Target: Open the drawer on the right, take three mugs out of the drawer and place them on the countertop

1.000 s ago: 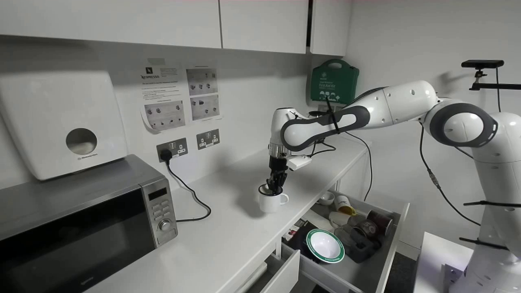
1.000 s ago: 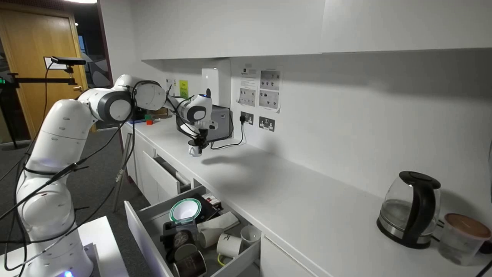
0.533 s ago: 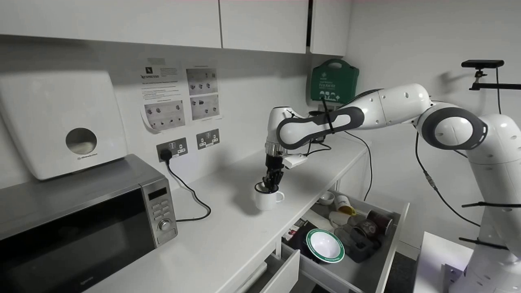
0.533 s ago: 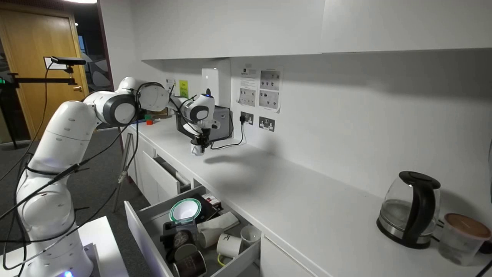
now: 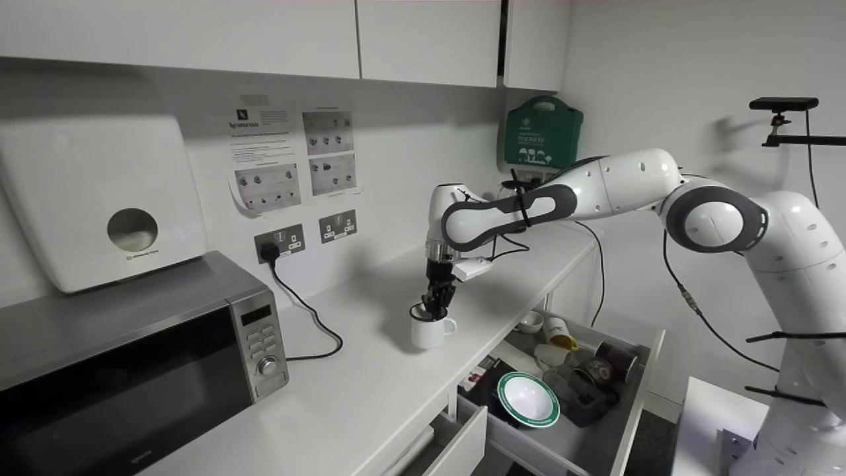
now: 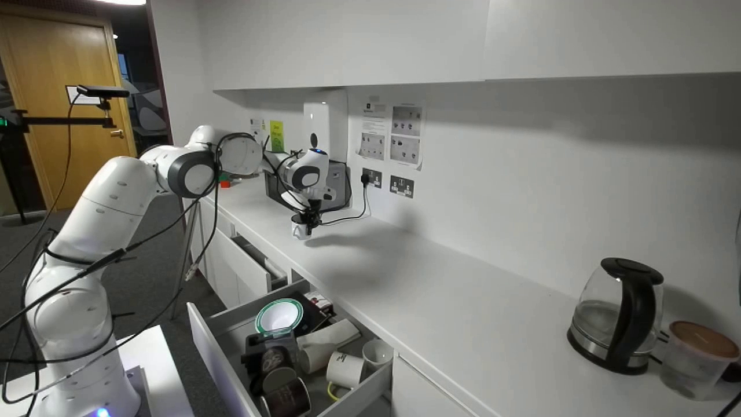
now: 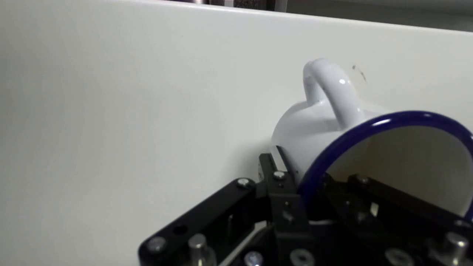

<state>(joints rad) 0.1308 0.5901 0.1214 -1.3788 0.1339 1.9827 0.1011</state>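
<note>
My gripper [image 5: 435, 311] is shut on the wall of a white mug [image 5: 428, 332] with a dark blue rim [image 7: 410, 117], one finger inside and one outside in the wrist view. The mug stands upright over the white countertop [image 5: 344, 396]; I cannot tell whether its base touches. Its handle [image 7: 332, 87] points toward the front edge. The drawer [image 6: 217, 365] is pulled out in both exterior views. Inside it lie a white mug with yellow inside [image 5: 557, 332], a pale mug [image 6: 317, 356] and dark mugs [image 6: 288, 399].
A microwave [image 5: 132, 370] and its cable [image 5: 320, 324] stand beyond the mug. A green-rimmed bowl [image 5: 527, 398] sits in the drawer. A narrower drawer [image 5: 462, 449] beside it is partly out. A glass kettle [image 6: 619, 315] and lidded container [image 6: 697, 359] are at the counter's far end.
The gripper and the mug it holds have shifted toward the back wall and, over the last half second, slightly lower. The grip has stayed on the mug throughout.
</note>
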